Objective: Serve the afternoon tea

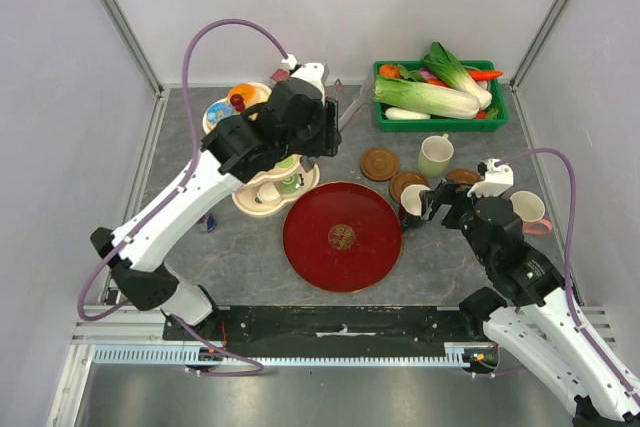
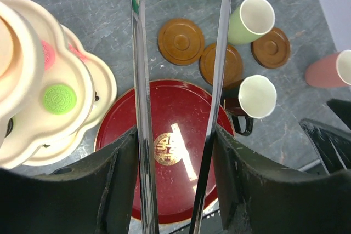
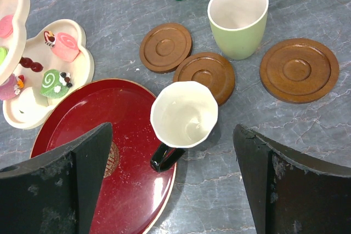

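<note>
Right gripper (image 3: 173, 135) gapes wide at the black mug (image 3: 184, 114), left gripper (image 2: 175, 132) pinching tongs (image 2: 141, 80); a skewed close could topple the mug.

The tongs (image 2: 140, 80) run off the top edge, and the pink mug (image 2: 323, 74) is cropped.

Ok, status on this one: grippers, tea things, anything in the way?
Left gripper part open around tongs. Right gripper open, above and short of black mug at red tray edge, not touching. Sweets on stand. Nothing blocking.
</note>
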Robot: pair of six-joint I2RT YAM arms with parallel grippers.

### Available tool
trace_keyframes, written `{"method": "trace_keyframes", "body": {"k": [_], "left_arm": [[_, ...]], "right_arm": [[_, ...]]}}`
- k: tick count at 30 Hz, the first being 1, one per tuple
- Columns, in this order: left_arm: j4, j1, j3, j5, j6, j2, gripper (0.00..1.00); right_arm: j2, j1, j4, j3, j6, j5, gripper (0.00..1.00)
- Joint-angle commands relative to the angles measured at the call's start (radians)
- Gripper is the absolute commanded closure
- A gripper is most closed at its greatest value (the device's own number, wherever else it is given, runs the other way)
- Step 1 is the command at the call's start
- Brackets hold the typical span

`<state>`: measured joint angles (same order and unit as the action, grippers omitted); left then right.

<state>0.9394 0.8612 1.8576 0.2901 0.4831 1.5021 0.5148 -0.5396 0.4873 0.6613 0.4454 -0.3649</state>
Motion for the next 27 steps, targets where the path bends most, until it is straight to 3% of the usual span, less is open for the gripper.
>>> {"method": "trace_keyframes", "body": {"k": [1,7,13,22,27], "left_arm": [[-0.126,0.009,-0.014,0.063,0.052,0.069,0.41],[-0.183,0.009,-0.005,0.191,0.071,0.196,0.41],[-0.209,0.004,0.104,0.283,0.028,0.401,0.40],[-0.254,-0.089,0.193,0.238,0.020,0.618,0.40],[-0.307,-0.165,0.167,0.117,0.013,0.668,0.40]], "right_arm": [[-0.007,0.000,-0.018,0.000,0.012,-0.023,0.02],[-0.004,0.000,-0.018,0.000,0.015,-0.037,0.02],[-0.002,0.000,-0.007,0.001,0.021,-0.062,0.02],[0.019,0.000,0.007,0.008,0.024,-0.086,0.02],[0.034,0.000,0.010,0.009,0.027,-0.098,0.02]]}}
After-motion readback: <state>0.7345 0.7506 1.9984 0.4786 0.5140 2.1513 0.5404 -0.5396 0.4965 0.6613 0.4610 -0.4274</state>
